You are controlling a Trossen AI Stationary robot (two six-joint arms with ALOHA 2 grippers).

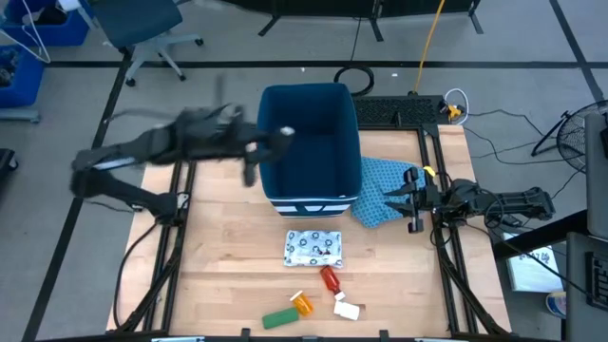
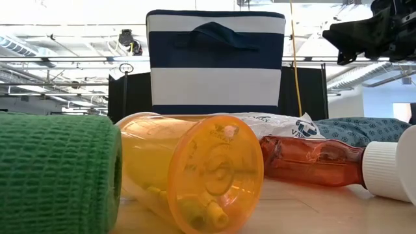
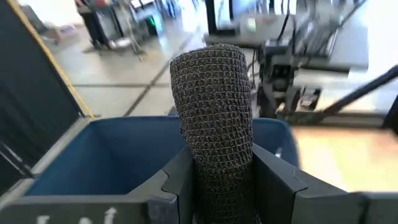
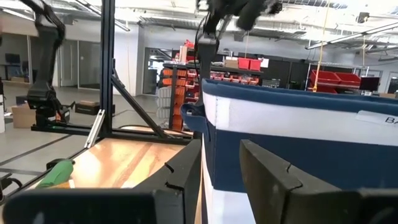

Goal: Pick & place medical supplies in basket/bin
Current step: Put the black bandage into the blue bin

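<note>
my left gripper [image 3: 214, 186] has its jaws clenched on the black block [image 3: 214, 118], a dark mesh-wrapped roll, above the left rim of the bin [image 1: 309, 142], which stands toward the desk's far edge. my right gripper [image 1: 391, 201] waits by the right edge, its jaws parted and holding nothing, over the blue cloth [image 1: 385, 190] just beside the bin. near the front edge lie the white packet [image 1: 313, 248], red bottle [image 1: 330, 279], orange vial [image 1: 302, 303], green block [image 1: 281, 318] and small white piece [image 1: 347, 310].
</note>
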